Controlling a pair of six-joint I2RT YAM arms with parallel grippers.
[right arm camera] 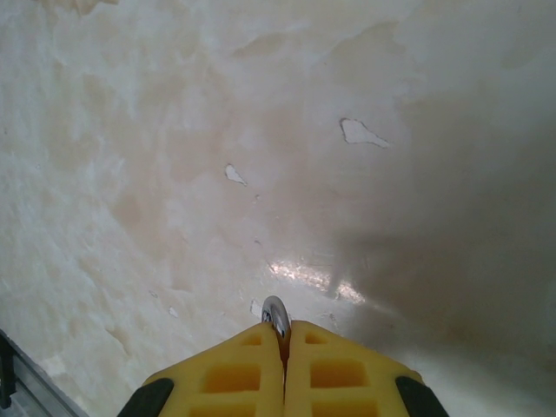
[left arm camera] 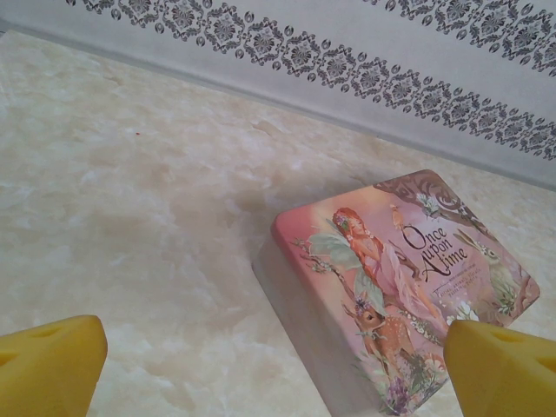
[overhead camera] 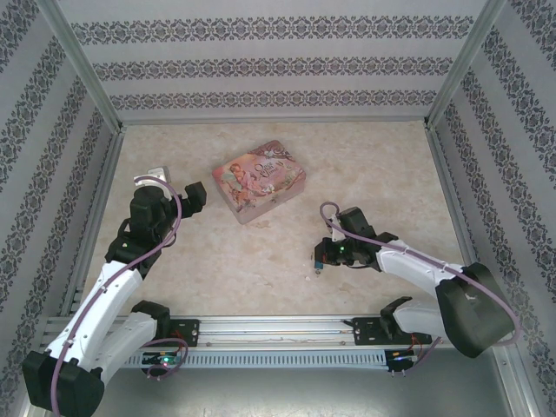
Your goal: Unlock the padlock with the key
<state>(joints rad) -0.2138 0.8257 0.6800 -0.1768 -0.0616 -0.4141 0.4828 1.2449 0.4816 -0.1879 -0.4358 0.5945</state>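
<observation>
My right gripper [overhead camera: 320, 257] hangs low over the table's right middle, shut on a small thing. A thin silvery metal loop [right arm camera: 276, 314] pokes out between its yellow fingertips [right arm camera: 248, 365], and a blue bit shows at the tips from above, so this looks like the padlock [overhead camera: 318, 252] with its body hidden. A tiny speck [overhead camera: 314, 274] lies on the table just beneath; I cannot tell if it is the key. My left gripper [overhead camera: 176, 186] is open at the left, its yellow fingers [left arm camera: 48, 365] wide apart with nothing between them.
A decorated pink tin [overhead camera: 261, 181] lies closed at the table's middle back, just right of my left gripper, and it lies ahead in the left wrist view as the tin [left arm camera: 408, 278]. Patterned walls [overhead camera: 278, 61] enclose the table on three sides. Chipped spots [right arm camera: 360, 132] mark the surface.
</observation>
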